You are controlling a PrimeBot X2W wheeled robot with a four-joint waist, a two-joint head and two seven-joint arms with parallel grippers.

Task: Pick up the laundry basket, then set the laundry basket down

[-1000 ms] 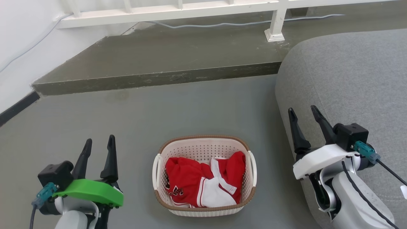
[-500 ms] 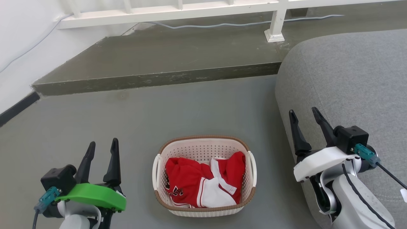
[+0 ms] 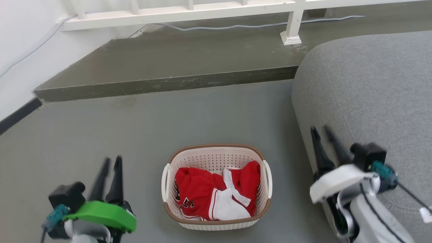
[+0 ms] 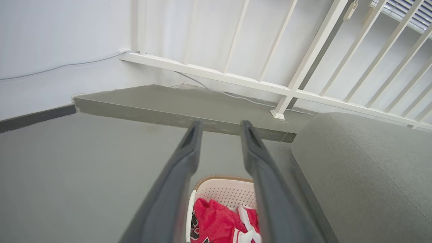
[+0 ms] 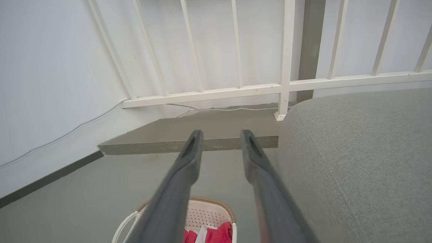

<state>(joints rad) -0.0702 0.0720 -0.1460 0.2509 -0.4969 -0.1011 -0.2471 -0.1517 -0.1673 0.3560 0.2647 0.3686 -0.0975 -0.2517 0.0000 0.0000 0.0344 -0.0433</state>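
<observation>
I seem to be in a home: a grey fabric sofa [image 3: 368, 84] on my right, a laundry basket [image 3: 216, 158] of red clothes [image 3: 199, 190] on the floor [image 3: 135, 135], a white railing [image 3: 189, 11] behind.

Head cam: high up, faces fwd & down; laundry basket [image 3: 216, 158] lower centre, mid-range. L & R wrist cams: low, nearer floor, look along left gripper [image 4: 221, 131] / right gripper [image 5: 219, 138] toward railing [image 4: 219, 75]. All 3 share laundry basket, step [image 3: 162, 82], sofa [image 3: 371, 84].
</observation>
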